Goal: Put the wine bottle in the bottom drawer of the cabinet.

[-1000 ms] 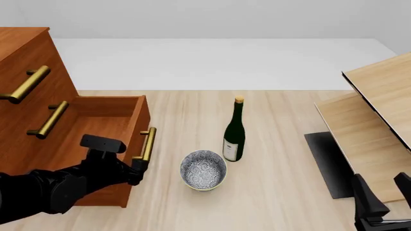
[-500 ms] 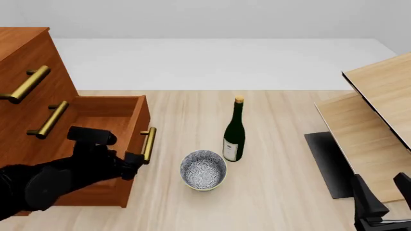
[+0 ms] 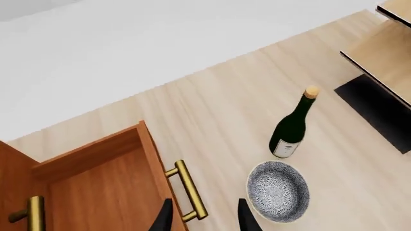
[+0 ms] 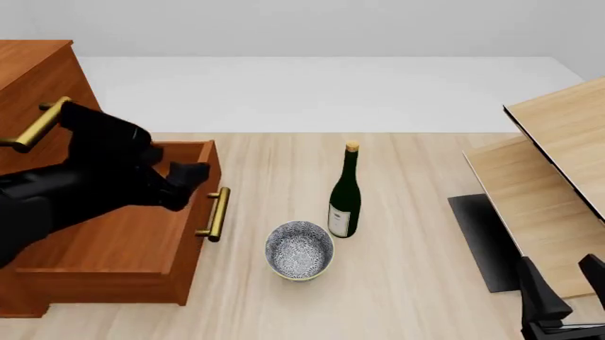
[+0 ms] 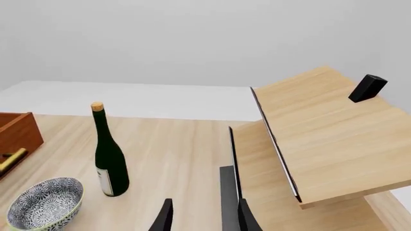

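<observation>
From the left wrist view, the left gripper (image 3: 202, 219) shows only its two dark fingertips (image 3: 164, 220) at the frame's edge, the jaws parted with nothing between them. The brass handle (image 3: 188, 191) of the bottom drawer (image 3: 96, 185) lies just beyond them, untouched, and the drawer stands pulled out, its box holding nothing that shows. Out on the desk (image 3: 218, 110) the wine bottle (image 3: 292, 124) stands upright, with a patterned bowl (image 3: 278, 191) just beside its base.

In the front view, the left arm (image 4: 81, 180) hangs above the open bottom drawer (image 4: 123, 234) of the cabinet (image 4: 33, 78), its gripper (image 4: 186, 177) raised near the drawer's front edge — apart from the handle (image 4: 217, 214). The wine bottle (image 4: 345, 193) is upright on the desk (image 4: 406, 269), well apart from the drawer, and the bowl (image 4: 300, 249) sits between the two, close to the bottle's foot. Pale wooden furniture (image 4: 557, 177) fills the right side. The right gripper (image 4: 565, 294) is low in the right corner, far from the bottle.

The right wrist view shows the right gripper (image 5: 202, 216) with its fingertips (image 5: 164, 217) spread and empty. The wine bottle (image 5: 108, 153) stands beyond them, the bowl (image 5: 42, 202) by it, the drawer's corner (image 5: 19, 134) at the edge — and the pale furniture (image 5: 321, 130) close alongside.
</observation>
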